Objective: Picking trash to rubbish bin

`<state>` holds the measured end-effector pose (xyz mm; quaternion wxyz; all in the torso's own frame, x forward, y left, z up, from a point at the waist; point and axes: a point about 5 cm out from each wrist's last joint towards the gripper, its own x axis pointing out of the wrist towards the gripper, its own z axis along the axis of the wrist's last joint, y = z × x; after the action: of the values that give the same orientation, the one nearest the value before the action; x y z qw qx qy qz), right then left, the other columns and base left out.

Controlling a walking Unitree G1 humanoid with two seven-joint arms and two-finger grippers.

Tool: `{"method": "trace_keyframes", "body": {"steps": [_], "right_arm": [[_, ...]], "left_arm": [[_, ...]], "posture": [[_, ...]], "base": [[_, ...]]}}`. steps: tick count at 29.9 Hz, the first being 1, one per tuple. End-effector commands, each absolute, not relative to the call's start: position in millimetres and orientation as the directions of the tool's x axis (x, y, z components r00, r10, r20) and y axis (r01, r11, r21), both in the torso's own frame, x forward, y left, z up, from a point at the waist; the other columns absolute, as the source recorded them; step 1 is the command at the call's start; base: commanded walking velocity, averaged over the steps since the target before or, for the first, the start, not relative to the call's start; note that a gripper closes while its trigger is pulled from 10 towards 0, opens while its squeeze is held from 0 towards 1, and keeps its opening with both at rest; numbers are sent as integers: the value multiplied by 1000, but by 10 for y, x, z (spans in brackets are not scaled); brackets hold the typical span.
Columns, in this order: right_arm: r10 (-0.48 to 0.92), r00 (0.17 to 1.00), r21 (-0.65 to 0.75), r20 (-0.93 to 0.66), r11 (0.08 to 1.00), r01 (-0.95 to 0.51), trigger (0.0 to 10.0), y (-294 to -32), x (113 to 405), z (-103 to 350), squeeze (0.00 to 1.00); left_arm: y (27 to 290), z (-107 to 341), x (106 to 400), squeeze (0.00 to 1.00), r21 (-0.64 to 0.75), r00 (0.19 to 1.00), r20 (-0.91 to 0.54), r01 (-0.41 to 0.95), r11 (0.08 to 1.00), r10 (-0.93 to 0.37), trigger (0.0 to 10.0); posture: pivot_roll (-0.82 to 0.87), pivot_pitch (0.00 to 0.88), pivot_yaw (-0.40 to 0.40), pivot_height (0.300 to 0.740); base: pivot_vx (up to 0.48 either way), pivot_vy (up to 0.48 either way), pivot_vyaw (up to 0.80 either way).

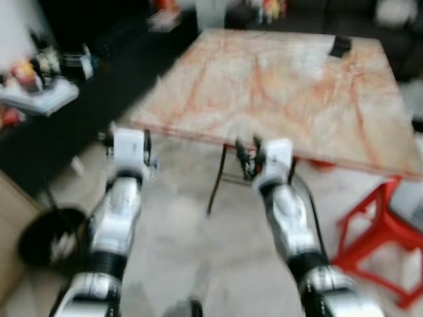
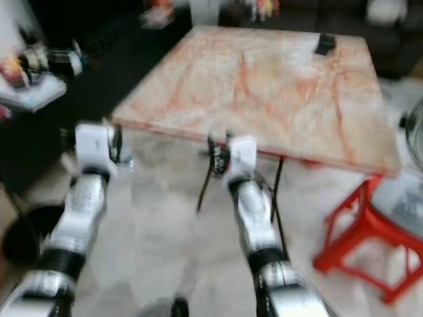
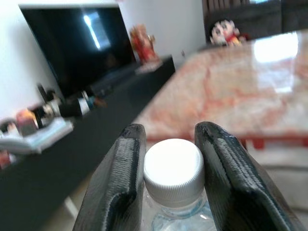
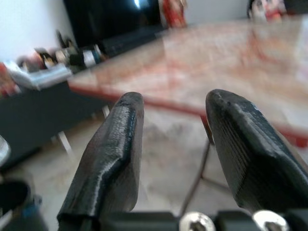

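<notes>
My left gripper (image 3: 168,131) is shut on the neck of a clear plastic bottle (image 3: 174,169) with a white cap, just below the cap. In the eye views the left gripper (image 1: 127,137) is held out in front of the near left corner of the table. A black round rubbish bin (image 1: 47,242) stands on the floor below and to the left of that arm. My right gripper (image 4: 175,101) is open with nothing between its fingers. It hovers at the table's front edge (image 1: 248,156). The eye views are blurred.
A marble-patterned table (image 1: 284,86) fills the space ahead, with a small black object (image 1: 341,45) near its far right. A red stool (image 1: 383,231) stands on the right. A dark TV console (image 1: 59,125) with clutter runs along the left.
</notes>
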<state>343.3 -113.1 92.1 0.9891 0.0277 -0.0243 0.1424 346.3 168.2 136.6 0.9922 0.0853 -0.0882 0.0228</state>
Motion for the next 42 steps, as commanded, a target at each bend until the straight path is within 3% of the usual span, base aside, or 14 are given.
{"method": "trace_keyframes", "body": {"steps": [1,8,10,11,15,17,19,27,42], "right_arm": [[270,962,59,31,961,-271,10000,-1158,3442,891,0],[214,940,72,-266,977,-202,10000,-1380,3128,257,0],[207,935,69,-289,978,-195,10000,-1397,3101,215,0],[187,900,75,-394,982,-171,10000,-1467,2945,10,0],[151,845,70,-513,988,-135,10000,-1553,2730,-222,0],[113,780,66,-616,994,-92,10000,-1638,2483,-435,0],[96,743,65,-663,995,-71,10000,-1677,2346,-537,0],[45,610,24,-791,999,-42,10000,-1791,1849,-827,0],[29,623,11,-781,999,-33,10000,-1757,1918,-799,0]], "left_arm": [[1725,1262,3468,0,173,991,127,-59,983,37,10000],[1796,479,3223,0,186,977,-213,20,982,21,10000],[1798,430,3201,0,182,971,-237,24,983,20,10000],[1827,212,3075,0,171,938,-344,27,985,34,10000],[1853,-8,2909,0,174,892,-451,43,984,41,10000],[1880,-248,2683,0,236,823,-566,114,965,42,10000],[1911,-356,2559,0,221,786,-615,102,970,57,10000],[1984,-621,2193,0,225,674,-732,103,969,99,10000],[1901,-652,2156,0,242,673,-738,188,952,55,10000]], "posture": [[40,60,28,740],[38,57,26,740],[38,57,24,740],[37,56,24,740],[34,55,23,740],[36,49,22,740],[35,46,24,740],[39,36,23,740],[26,17,47,740]], "base": [[0,0,0],[0,0,0],[0,0,0],[0,0,0],[0,0,0],[0,0,0],[0,0,0],[0,0,399],[0,0,800]]}}
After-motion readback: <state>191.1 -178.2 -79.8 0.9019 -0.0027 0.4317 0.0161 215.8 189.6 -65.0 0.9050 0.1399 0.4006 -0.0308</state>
